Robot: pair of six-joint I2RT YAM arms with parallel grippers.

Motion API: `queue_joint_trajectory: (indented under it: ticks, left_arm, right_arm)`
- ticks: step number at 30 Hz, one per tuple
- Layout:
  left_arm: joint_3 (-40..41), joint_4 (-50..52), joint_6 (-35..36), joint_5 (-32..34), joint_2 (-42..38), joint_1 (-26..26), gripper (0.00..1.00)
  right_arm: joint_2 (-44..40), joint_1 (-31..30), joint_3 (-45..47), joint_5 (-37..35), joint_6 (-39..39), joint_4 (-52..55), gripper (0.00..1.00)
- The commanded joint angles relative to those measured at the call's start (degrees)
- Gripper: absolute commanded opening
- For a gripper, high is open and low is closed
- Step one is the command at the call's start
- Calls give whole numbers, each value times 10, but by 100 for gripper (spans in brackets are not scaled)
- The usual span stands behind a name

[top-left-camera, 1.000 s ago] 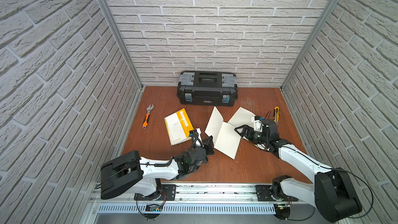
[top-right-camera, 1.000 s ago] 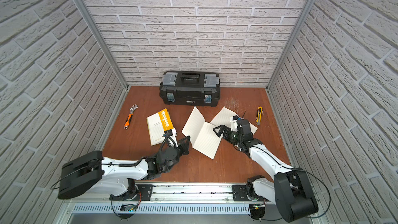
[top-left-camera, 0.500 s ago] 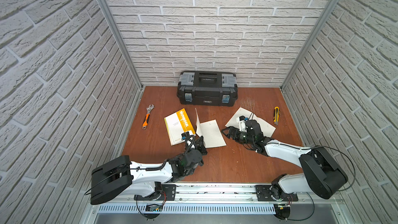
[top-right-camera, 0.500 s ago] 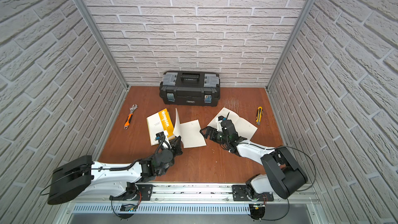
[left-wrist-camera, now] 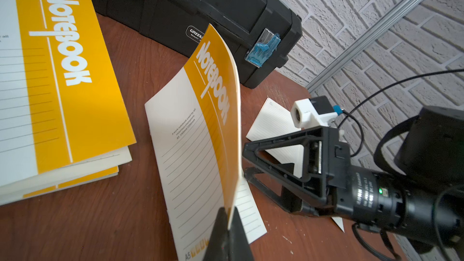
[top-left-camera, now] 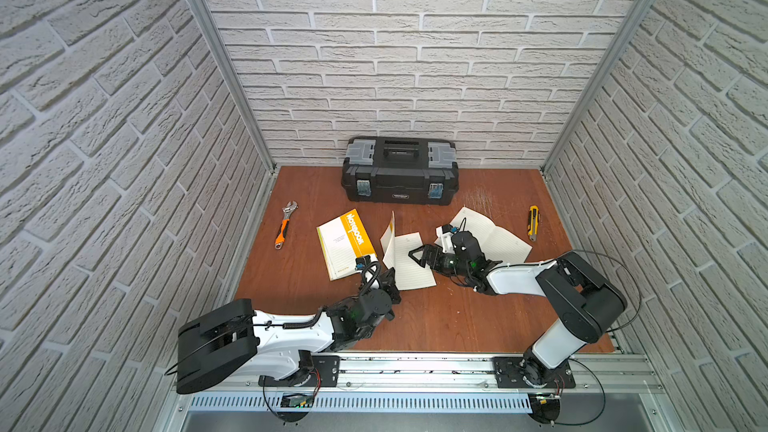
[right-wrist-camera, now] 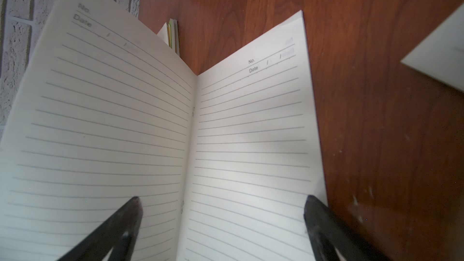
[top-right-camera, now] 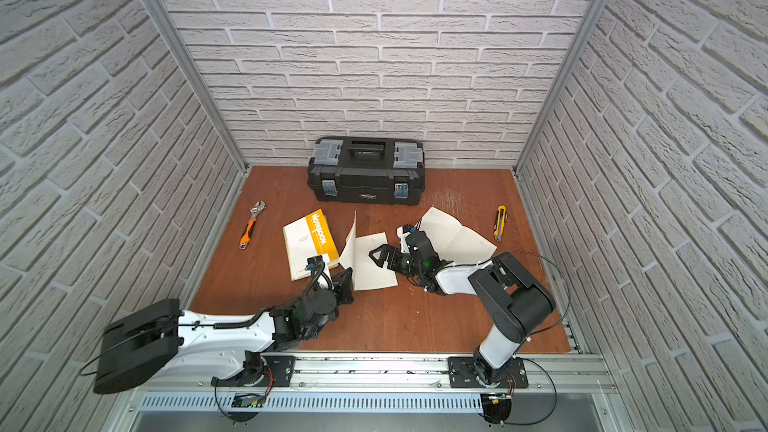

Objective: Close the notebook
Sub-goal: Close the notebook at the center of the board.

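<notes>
The notebook [top-left-camera: 409,270] lies half open at mid-table, seen in both top views. One lined half rests flat. Its yellow-and-white cover half [top-left-camera: 390,238] [top-right-camera: 350,245] [left-wrist-camera: 213,111] stands nearly upright. My left gripper [top-left-camera: 390,278] [top-right-camera: 348,276] [left-wrist-camera: 228,219] is shut on the near edge of that raised cover. Coming in from the right, my right gripper [top-left-camera: 412,255] [top-right-camera: 372,254] [right-wrist-camera: 223,204] is open and low over the flat lined page [right-wrist-camera: 251,134], holding nothing. Its black fingers [left-wrist-camera: 276,144] show just behind the cover in the left wrist view.
A stack of closed yellow notebooks [top-left-camera: 347,243] lies just left of the raised cover. Another open notebook [top-left-camera: 498,238] lies under the right arm. A black toolbox [top-left-camera: 400,172] stands at the back wall, a wrench [top-left-camera: 284,226] far left, a utility knife [top-left-camera: 533,223] far right.
The notebook has shifted left and its cover half has swung from a wide V to nearly upright in my left gripper. My right gripper has followed leftward over the flat page.
</notes>
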State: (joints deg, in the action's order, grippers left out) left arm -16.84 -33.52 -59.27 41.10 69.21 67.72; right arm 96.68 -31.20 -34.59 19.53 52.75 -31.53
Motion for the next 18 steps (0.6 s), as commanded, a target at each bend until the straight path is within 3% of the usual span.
queue_joint_trajectory:
  ticks: [1,12,18]
  left_arm:
    - [9,4,8,0,-8,-6,0]
    - [9,14,22,-57,-5,-36,0]
    - [-1,-8,61,-158,15,-71,34]
  right_arm:
    - [21,-5,7,-1,16,-65,100]
    - [46,-18,9,-11,26,-64,100]
    - [47,-18,15,-14,30,-68,100]
